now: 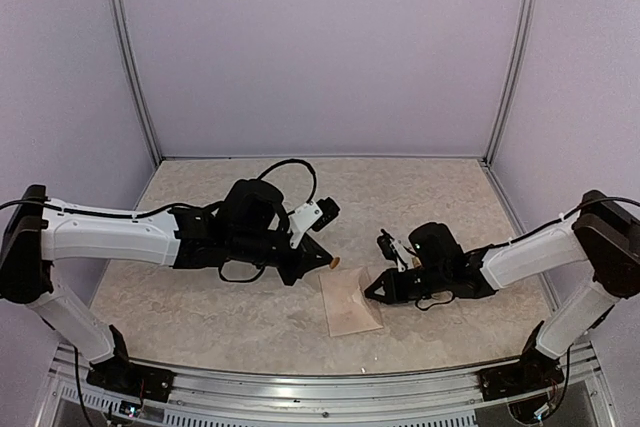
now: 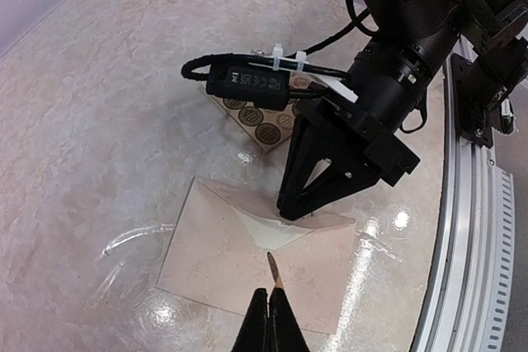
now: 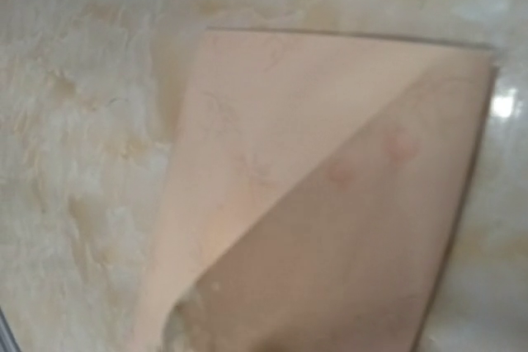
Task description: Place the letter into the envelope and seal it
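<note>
The pale tan envelope lies flat on the table between the arms. In the left wrist view the envelope shows its flap folded partly down, with a white triangle below it. My right gripper has its fingers together, tips resting on the flap's edge; it also shows in the top view. The right wrist view shows only the envelope and its curled flap, not the fingers. My left gripper is shut on a round brown sticker, just above the envelope. The letter cannot be made out.
A tan sheet of round brown stickers lies on the marbled table behind my right gripper, partly under its cable. The metal rail marks the table's near edge. Pale walls close in the far side and both sides.
</note>
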You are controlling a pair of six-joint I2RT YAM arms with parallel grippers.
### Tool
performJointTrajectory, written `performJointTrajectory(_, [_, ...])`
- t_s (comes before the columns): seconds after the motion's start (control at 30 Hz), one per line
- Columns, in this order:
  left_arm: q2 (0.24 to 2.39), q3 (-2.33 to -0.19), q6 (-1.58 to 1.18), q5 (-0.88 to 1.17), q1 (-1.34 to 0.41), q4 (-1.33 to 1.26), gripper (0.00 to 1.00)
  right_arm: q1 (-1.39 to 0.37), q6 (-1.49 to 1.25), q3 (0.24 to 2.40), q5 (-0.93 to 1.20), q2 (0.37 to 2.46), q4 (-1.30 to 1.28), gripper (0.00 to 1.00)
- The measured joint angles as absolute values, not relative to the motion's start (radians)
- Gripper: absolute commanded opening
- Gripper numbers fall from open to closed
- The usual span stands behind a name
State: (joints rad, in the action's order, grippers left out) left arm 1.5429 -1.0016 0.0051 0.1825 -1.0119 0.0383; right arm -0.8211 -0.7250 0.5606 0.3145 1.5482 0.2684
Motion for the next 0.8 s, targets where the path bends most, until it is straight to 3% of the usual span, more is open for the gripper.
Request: performJointTrajectory(0.8, [1.822, -1.11, 0.084, 0.044, -1.076, 0.038, 0.0, -0.831, -0.734, 0.57, 0.362, 1.667, 0.334, 0.07])
